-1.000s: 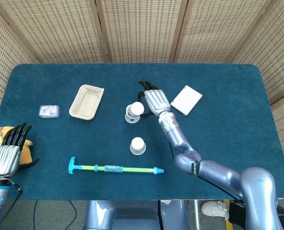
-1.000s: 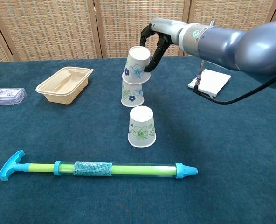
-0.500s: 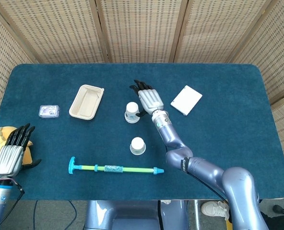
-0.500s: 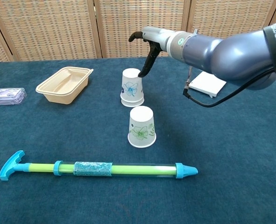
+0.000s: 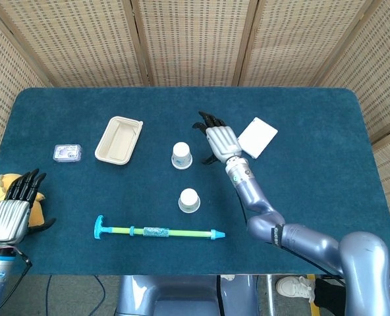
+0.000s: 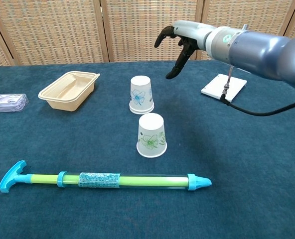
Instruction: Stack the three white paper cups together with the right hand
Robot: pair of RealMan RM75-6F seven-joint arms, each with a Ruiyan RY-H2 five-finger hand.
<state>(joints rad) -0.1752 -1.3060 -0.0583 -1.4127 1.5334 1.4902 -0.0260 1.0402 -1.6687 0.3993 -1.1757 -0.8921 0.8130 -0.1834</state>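
Note:
Two white paper cups with flower prints sit nested upside down as one stack (image 5: 182, 155) (image 6: 141, 94) mid-table. A third cup (image 5: 189, 200) (image 6: 151, 135) stands upside down alone, nearer to me. My right hand (image 5: 221, 141) (image 6: 180, 45) hovers to the right of the stack, above the table, fingers spread and holding nothing. It touches neither the stack nor the single cup. My left hand (image 5: 10, 207) hangs empty at the table's near left corner, fingers apart.
A beige tray (image 5: 118, 139) (image 6: 69, 90) and a small clear box (image 5: 67, 153) (image 6: 8, 102) lie at the left. A white pad (image 5: 257, 137) (image 6: 224, 85) lies right of my right hand. A green and blue rod (image 5: 159, 232) (image 6: 105, 180) lies along the front. A yellow toy (image 5: 0, 187) sits by my left hand.
My right hand lowered the tilted cup over the far cup, let it go, then drew away to the right. The left hand barely moved.

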